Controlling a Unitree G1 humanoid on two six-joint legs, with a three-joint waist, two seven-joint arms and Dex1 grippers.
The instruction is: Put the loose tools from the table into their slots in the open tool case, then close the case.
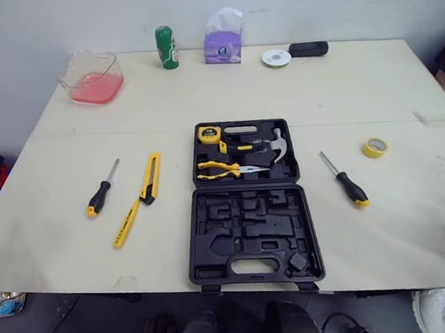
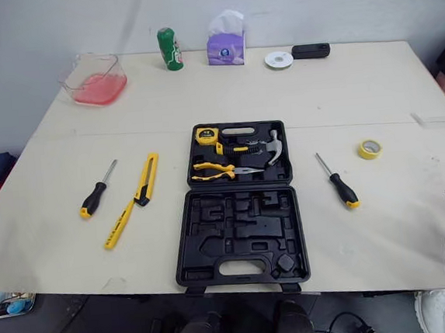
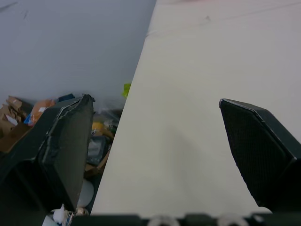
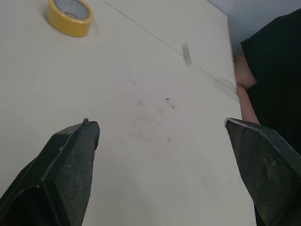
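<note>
Looking down on a pale table (image 1: 57,235), you have the left gripper (image 3: 155,100) spread wide and empty over its left edge. Nearest that arm lies a black-and-yellow screwdriver (image 1: 100,190), handle toward you, shaft pointing away. Beside it lie yellow blade tools (image 1: 149,179), possibly one folded piece. The open tool case (image 1: 251,226) sits centre. Right of it: a second screwdriver (image 1: 347,180), a yellow tape roll (image 4: 70,16), then the right gripper (image 4: 160,122), likewise spread, empty.

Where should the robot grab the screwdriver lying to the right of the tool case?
The screwdriver lies flat with bare table either side, so come from straight above and close the fingers of the right gripper across its thick black-and-yellow handle, the end nearer the robot.
</note>
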